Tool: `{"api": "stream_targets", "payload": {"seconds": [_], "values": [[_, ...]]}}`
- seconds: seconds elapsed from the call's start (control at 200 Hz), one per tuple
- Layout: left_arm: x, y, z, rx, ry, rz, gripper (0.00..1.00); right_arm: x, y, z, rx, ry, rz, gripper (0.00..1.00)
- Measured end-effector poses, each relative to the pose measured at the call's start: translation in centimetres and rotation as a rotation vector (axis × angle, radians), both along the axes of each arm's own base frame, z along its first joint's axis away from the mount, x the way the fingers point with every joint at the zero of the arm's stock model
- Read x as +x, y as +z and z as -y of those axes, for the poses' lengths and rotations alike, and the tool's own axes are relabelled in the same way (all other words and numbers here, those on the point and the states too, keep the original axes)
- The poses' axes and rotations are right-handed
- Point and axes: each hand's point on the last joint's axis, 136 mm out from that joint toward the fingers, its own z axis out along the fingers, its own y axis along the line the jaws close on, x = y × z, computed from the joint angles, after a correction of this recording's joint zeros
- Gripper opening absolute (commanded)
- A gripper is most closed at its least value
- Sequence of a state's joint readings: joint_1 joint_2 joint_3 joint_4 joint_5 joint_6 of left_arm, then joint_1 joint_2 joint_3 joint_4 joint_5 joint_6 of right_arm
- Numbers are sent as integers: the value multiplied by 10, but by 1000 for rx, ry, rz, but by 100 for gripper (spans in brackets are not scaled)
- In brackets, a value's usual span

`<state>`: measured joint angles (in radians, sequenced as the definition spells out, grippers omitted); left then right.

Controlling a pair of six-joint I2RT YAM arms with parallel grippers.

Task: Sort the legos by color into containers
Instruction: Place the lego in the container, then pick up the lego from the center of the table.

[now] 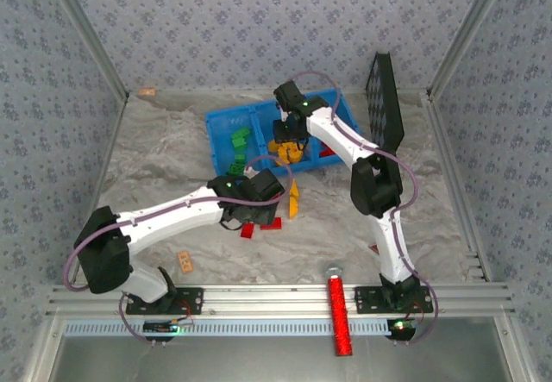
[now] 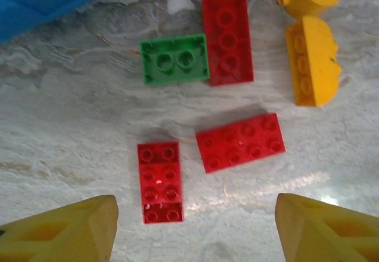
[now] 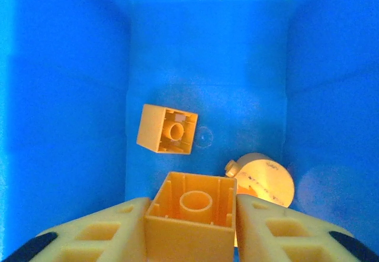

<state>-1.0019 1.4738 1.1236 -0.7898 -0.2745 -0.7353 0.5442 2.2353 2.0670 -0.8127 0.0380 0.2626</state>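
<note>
My right gripper hangs inside the middle compartment of the blue tray, opening around an orange-yellow brick held hollow side up. Below it lie a second orange-yellow brick and a round one. My left gripper is open well above the table. Two red bricks lie just ahead of its fingers, and further on a third red brick, a green one and two orange-yellow ones. From above, green bricks lie in the tray's left compartment.
A black studded board leans at the back right beside the tray. A long red glittery cylinder lies across the front rail. A small tan block sits on the table near the left arm.
</note>
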Motion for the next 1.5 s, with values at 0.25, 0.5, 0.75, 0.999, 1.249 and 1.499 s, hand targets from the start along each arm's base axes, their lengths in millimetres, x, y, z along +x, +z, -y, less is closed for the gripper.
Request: {"api": "stream_targets", "payload": {"seconds": [0.25,0.5,0.75,0.999,1.249,1.499], "values": [[32,-9,-24,49,110,16,71,0,1,1,-1,0,3,53],[54,-38,-28,100,133,-25,71,-14,10,9,-4,7,4,58],[73,-52,-15,77,128,-44,71,-52,54,32,26,12,60,61],[78,-71,-10,66,128,-91,71,-94,57,62,27,-9,54,62],[76,-81,-3,51,117,-121,71,-113,28,83,-5,-46,-12,62],[80,-86,3,8,126,-139,71,-120,28,88,5,-63,-12,63]]}}
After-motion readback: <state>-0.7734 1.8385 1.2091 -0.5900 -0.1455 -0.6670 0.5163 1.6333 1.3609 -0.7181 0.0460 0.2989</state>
